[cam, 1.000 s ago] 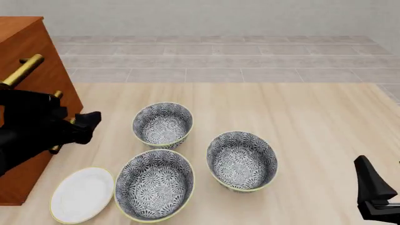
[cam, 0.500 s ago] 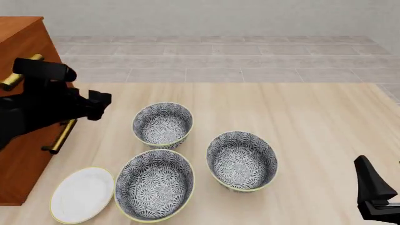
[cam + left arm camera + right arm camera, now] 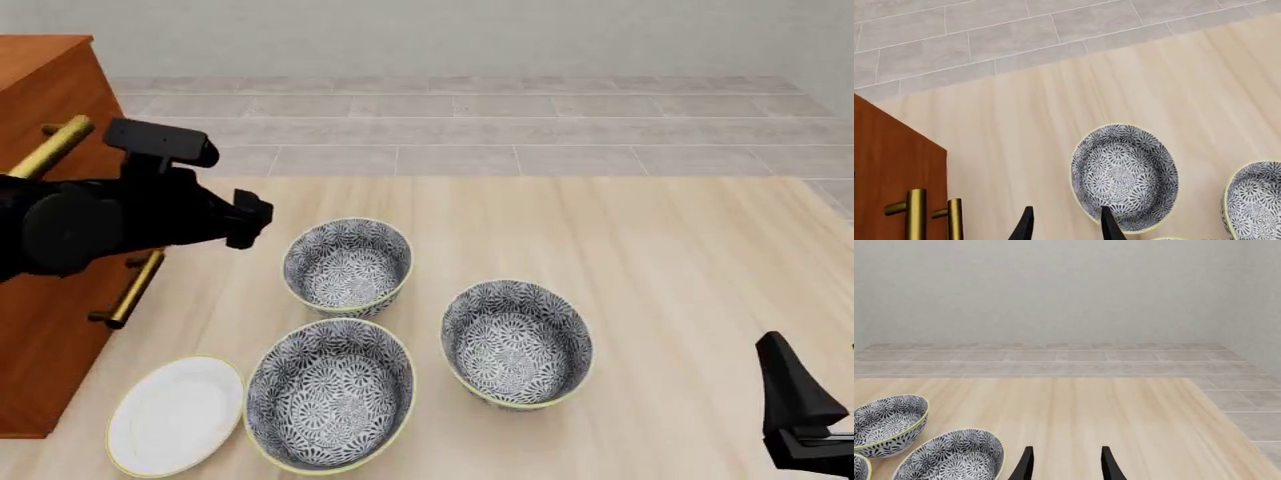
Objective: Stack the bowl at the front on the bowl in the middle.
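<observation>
Three alike floral bowls stand on the table. The bowl at the front (image 3: 330, 393) is nearest me, next to the white plate. The bowl in the middle (image 3: 517, 342) sits to its right and a little farther back; it also shows as the bowl in the middle (image 3: 954, 456). A third bowl (image 3: 347, 265) stands behind them and fills the left wrist view as the third bowl (image 3: 1124, 177). My left gripper (image 3: 251, 222) hovers open, left of the third bowl, nothing between its fingers (image 3: 1026, 226). My right gripper (image 3: 795, 388) rests open at the front right, far from all bowls.
A brown wooden cabinet (image 3: 54, 130) with brass handles (image 3: 127, 290) stands at the left, close behind my left arm. A flat white plate (image 3: 174, 415) lies at the front left beside the front bowl. Grey tiled floor (image 3: 534, 130) lies beyond the table's far edge.
My left arm has risen and swung right, away from the cabinet front toward the back bowl. The right arm and all bowls have stayed put.
</observation>
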You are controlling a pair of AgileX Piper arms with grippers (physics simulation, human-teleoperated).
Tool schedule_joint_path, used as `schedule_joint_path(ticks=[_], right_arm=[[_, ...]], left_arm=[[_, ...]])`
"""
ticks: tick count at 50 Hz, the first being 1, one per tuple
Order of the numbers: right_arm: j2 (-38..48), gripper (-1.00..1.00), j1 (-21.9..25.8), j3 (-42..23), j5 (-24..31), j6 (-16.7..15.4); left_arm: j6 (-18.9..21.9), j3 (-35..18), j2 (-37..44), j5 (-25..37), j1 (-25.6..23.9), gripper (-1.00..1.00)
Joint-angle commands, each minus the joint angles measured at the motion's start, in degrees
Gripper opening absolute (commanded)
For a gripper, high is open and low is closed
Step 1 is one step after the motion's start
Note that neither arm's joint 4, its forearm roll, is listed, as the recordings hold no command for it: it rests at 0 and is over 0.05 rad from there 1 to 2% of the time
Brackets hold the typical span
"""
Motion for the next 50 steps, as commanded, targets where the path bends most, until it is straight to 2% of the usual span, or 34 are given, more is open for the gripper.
schedule_joint_path(ticks=[1,4,7,23,50], right_arm=[[0.03,1.0,0.03,-0.01,0.02,-0.04],[0.03,1.0,0.03,-0.01,0.02,-0.04],[0.04,1.0,0.04,-0.01,0.02,-0.03],[0.03,1.0,0.03,-0.01,0.02,-0.04],[0.02,1.0,0.03,-0.01,0.02,-0.03]], left_arm=[[-0.04,-2.84,5.49,0.61,-0.8,1.0],[1.09,-3.09,6.72,0.22,0.0,1.0],[-0.02,-3.2,7.47,0.93,-0.44,1.0],[0.8,-6.64,9.2,2.43,-1.45,1.0],[-0.49,-8.51,15.13,-1.56,-0.31,1.0]])
